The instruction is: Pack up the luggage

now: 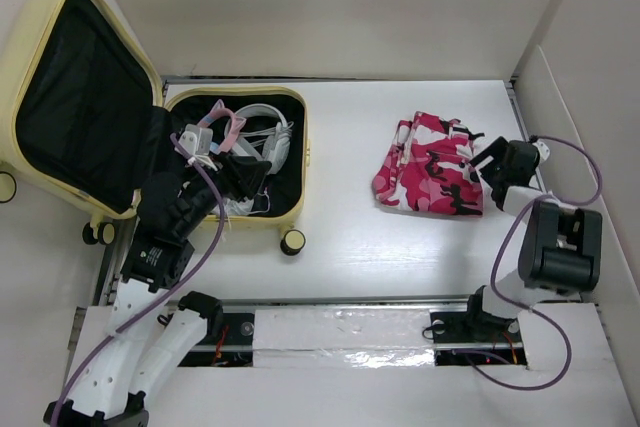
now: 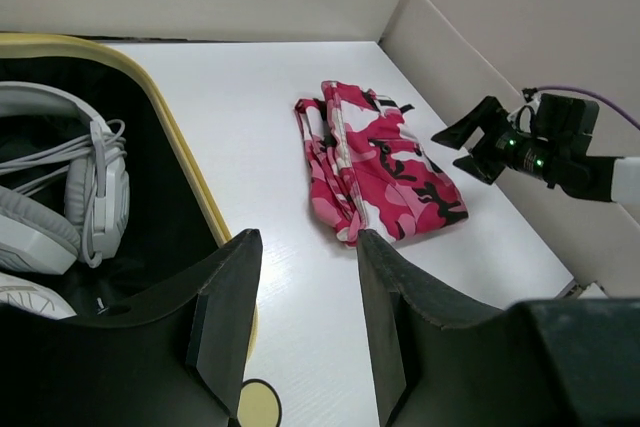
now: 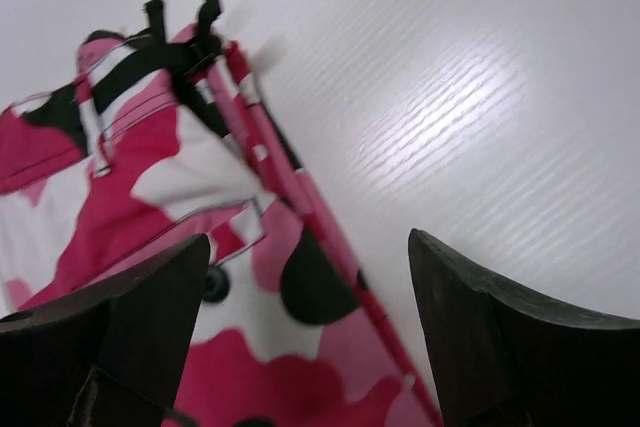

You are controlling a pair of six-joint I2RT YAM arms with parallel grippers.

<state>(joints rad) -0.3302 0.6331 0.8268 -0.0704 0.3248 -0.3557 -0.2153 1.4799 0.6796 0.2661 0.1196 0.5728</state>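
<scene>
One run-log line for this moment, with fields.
luggage: open, headset inside | pink camo garment: on table | right gripper: open over garment edge | left gripper: open, empty

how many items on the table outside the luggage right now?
1: the pink camo garment lies on the table right of the luggage, at the open right gripper. It's folded, so something might be hidden underneath.

the luggage [image 1: 12, 77] has a smooth hard shell, seemingly plastic, with a soft sheen, and its lining [image 1: 80, 107] is matt black cloth. the table [image 3: 480, 97] is white with a fine wood-like grain that catches the light in ridges. the camouflage garment [image 1: 430, 167] is matt woven cloth with black webbing straps. the headphones [image 2: 95, 197] look like smooth grey plastic, their cushions perhaps soft leatherette. the left hand [image 2: 305, 257] and right hand [image 3: 310, 242] have matt black plastic with roughish edges.
</scene>
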